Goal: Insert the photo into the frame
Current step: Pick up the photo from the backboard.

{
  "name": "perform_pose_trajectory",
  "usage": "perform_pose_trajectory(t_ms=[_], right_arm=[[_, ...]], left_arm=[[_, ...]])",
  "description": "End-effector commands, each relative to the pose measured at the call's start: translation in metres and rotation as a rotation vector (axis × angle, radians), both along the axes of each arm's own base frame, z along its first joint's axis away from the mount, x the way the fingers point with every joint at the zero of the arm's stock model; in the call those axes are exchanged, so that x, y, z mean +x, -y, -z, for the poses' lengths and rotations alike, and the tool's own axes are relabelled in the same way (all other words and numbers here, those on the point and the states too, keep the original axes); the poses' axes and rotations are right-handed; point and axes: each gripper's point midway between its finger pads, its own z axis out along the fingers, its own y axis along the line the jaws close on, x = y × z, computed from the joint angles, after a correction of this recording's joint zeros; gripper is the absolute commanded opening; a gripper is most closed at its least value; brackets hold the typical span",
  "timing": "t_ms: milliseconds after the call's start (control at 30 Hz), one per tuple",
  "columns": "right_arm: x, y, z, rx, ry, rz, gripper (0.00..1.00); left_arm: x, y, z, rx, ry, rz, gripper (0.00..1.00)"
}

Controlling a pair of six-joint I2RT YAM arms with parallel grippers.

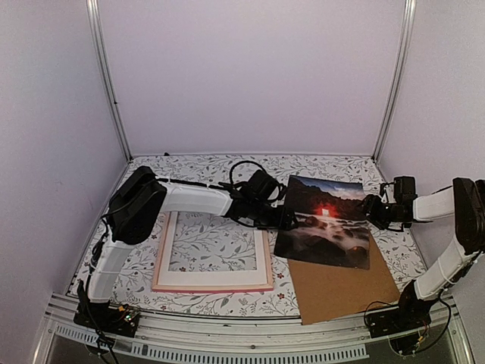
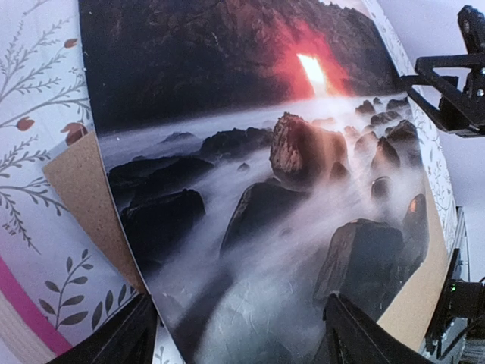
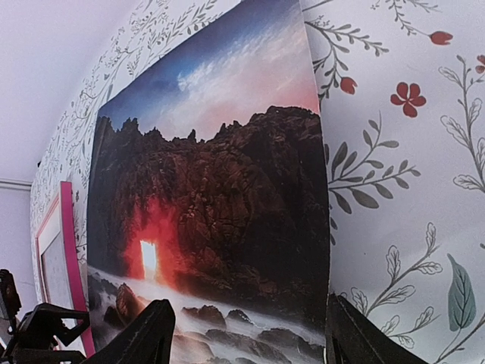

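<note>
From above, the photo [image 1: 324, 221] lay on the brown board [image 1: 341, 284], right of the frame [image 1: 214, 254], with the left gripper [image 1: 286, 220] and right gripper [image 1: 371, 211] at its opposite edges

In the left wrist view, the fingers [image 2: 129, 341] stood spread and grasped nothing; closing askew could crease the photo

In the right wrist view, the fingers [image 3: 155, 337] were likewise apart; uneven pinches might buckle it

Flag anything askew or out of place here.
The photo lies outside the frame, off to its right. It sits skewed on top of the brown backing board, with their edges misaligned. No damage or spill is visible.
</note>
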Motion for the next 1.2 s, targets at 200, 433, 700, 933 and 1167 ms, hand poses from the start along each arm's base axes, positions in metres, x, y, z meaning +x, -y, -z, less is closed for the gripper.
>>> perform_pose_trajectory(t_ms=[200, 433, 700, 933, 1167], right_arm=[[0.003, -0.005, -0.013, 0.012, 0.053, -0.022, 0.66], [0.002, 0.003, -0.005, -0.028, 0.024, 0.002, 0.57], [-0.004, 0.014, 0.016, -0.103, -0.031, 0.019, 0.51], [-0.003, 0.000, 0.023, -0.036, -0.029, -0.029, 0.42], [-0.003, -0.008, 0.021, 0.010, -0.012, -0.056, 0.35]], left_arm=[[-0.003, 0.008, -0.025, -0.086, 0.007, 0.035, 0.75], [-0.004, 0.006, -0.024, -0.079, 0.011, 0.031, 0.75], [-0.002, 0.002, -0.026, -0.064, 0.032, 0.028, 0.76], [-0.001, 0.001, -0.024, -0.052, 0.040, 0.030, 0.76], [-0.002, -0.001, -0.020, -0.043, 0.036, 0.029, 0.76]])
